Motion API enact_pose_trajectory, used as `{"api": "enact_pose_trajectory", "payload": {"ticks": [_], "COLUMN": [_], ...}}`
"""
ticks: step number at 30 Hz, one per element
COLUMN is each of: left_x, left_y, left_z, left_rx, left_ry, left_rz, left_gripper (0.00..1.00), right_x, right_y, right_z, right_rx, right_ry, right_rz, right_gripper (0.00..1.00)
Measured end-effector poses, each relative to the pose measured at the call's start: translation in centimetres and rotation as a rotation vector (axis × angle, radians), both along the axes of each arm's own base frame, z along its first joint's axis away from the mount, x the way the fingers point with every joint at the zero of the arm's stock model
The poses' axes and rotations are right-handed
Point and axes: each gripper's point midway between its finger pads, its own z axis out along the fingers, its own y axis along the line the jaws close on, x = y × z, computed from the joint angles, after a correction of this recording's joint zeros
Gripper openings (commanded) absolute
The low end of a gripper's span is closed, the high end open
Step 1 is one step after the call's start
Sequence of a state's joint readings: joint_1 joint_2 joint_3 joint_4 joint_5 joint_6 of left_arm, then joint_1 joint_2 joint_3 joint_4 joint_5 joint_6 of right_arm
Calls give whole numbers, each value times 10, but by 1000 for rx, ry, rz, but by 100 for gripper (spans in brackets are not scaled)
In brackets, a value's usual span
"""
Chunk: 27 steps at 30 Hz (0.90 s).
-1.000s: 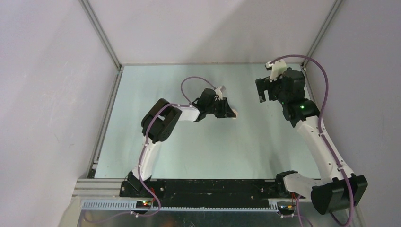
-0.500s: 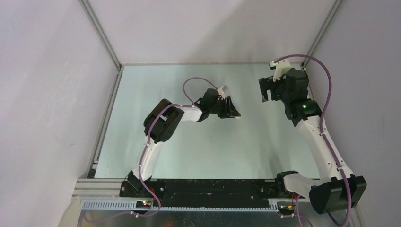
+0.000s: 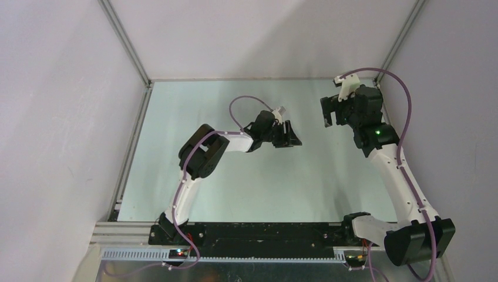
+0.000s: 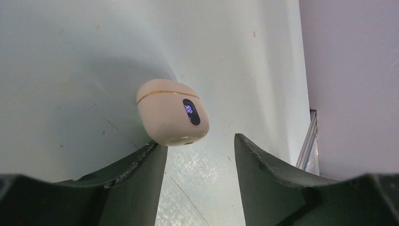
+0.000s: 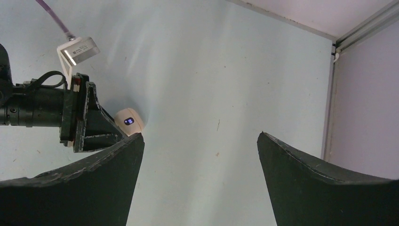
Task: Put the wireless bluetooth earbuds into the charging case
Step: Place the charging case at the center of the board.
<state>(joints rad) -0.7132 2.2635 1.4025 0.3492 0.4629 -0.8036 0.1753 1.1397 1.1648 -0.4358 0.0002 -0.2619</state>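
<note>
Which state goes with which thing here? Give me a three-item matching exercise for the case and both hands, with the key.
Things:
1. charging case
2. left hand
3. right hand

States:
A. jaws wide apart, empty, well off from the case
B. lid shut, blue display lit, lying on the table
C. jaws apart, fingertips right by the case, nothing between them

Pairs: 1-B, 2-C, 3-A
</note>
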Motion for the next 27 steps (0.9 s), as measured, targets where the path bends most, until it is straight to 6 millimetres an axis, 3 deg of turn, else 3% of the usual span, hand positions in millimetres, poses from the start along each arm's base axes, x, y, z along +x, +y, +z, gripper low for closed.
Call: {"api": "enact_pose_trajectory", "payload": {"ticks": [11,19,23,27], "left_x": [-27,-42,-47,-57], "left_y": [-17,-11,-9,5], "left_z": [3,5,9,18], "left_rx": [-3,10,14,50], "left_ry": [-1,10,-8,-74], "left_rz": [-56,-69,-109,-189], "left_gripper": [72,76,97,99], "right_x": [-1,-3,-4,-5], "right_y": [3,3,3,4], "right_z": [-2,2,4,5], "right_rx": [6,8,9,13], "right_ry": [5,-6,-12,-16], "right_rz": [15,16,17,25], "right_gripper": [95,95,96,99]}}
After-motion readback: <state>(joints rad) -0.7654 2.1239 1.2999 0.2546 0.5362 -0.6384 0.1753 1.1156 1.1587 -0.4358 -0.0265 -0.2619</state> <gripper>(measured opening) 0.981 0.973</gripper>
